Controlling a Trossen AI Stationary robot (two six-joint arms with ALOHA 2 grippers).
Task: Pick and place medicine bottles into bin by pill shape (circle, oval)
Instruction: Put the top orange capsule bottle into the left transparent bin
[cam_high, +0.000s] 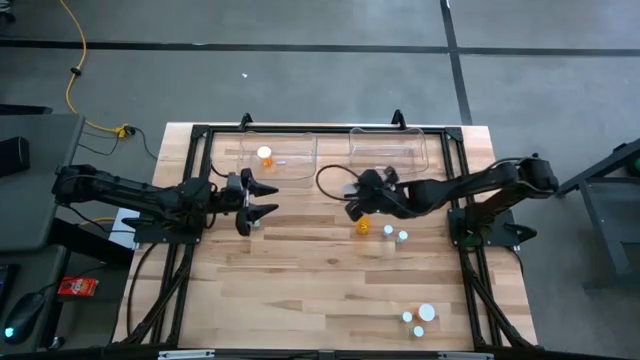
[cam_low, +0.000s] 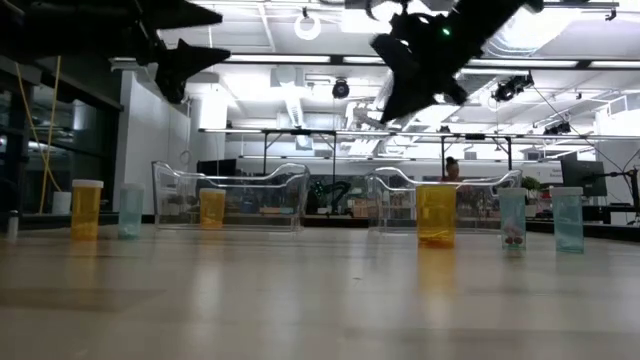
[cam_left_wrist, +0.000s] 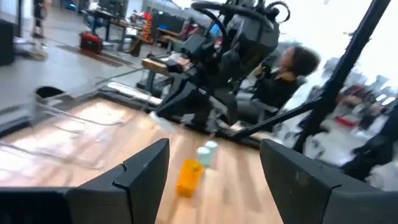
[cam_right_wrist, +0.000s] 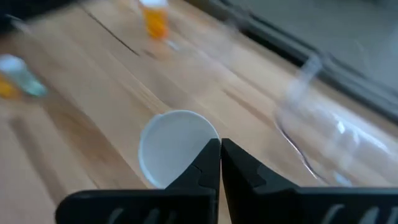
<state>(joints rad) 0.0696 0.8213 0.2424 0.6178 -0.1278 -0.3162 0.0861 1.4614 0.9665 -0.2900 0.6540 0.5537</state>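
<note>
Two clear bins stand at the table's far edge; the left bin (cam_high: 285, 165) holds an orange medicine bottle (cam_high: 264, 155), and the right bin (cam_high: 390, 148) stands beside it. On the table, an orange bottle (cam_high: 362, 227) and two pale ones (cam_high: 388, 231) stand upright near the middle. My right gripper (cam_high: 352, 211) hangs shut above and just left of that orange bottle, tilted down, with a white cap held at its fingertips (cam_right_wrist: 220, 163). The round white cap (cam_right_wrist: 174, 149) shows just beyond the fingertips. My left gripper (cam_high: 268, 198) is open, held level above the table's left part, pointing toward the right.
Three more small bottles (cam_high: 420, 318) stand near the front right corner. An orange bottle (cam_low: 86, 210) and a pale one (cam_low: 130, 210) stand at the left, under my left arm. Black frame rails (cam_high: 200, 135) run around the table. A person (cam_left_wrist: 292, 68) sits beyond the table.
</note>
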